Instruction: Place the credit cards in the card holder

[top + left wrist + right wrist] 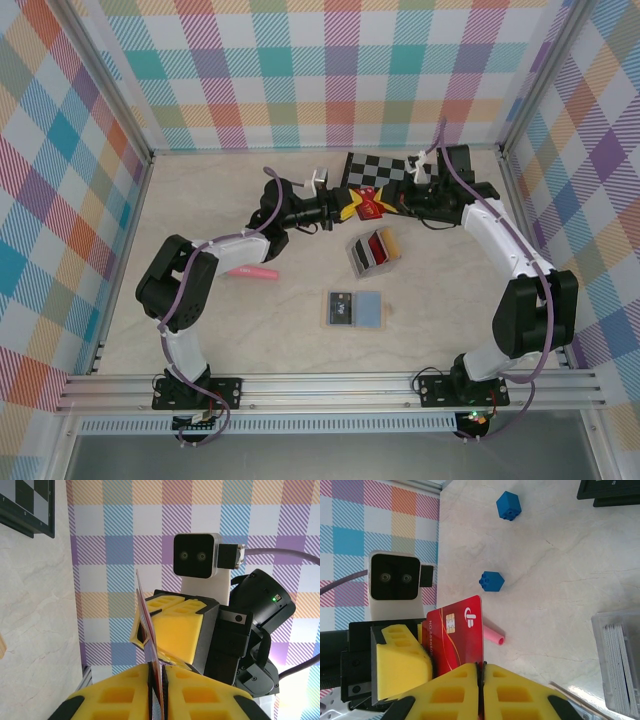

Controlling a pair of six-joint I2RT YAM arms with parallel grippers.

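A red credit card point(367, 205) hangs in the air at mid-table, pinched by my right gripper. My left gripper point(350, 207) is still slightly open around one end and my right gripper point(385, 205) holds the other. The left wrist view has the red card point(148, 635) edge-on between my left gripper's fingers, with the right gripper's yellow fingers point(177, 625) beyond it. In the right wrist view the red card's face point(455, 635) with its chip rises from my right gripper point(481, 667). The card holder point(355, 308) lies open and flat nearer the bases, its dark and blue-grey panels up.
A clear plastic case point(372, 252) with more cards stands between the grippers and the card holder. A pink tube point(252, 272) lies to the left. A checkerboard point(380, 168) sits at the back. Two blue bricks point(508, 505) point(491, 580) rest on the table.
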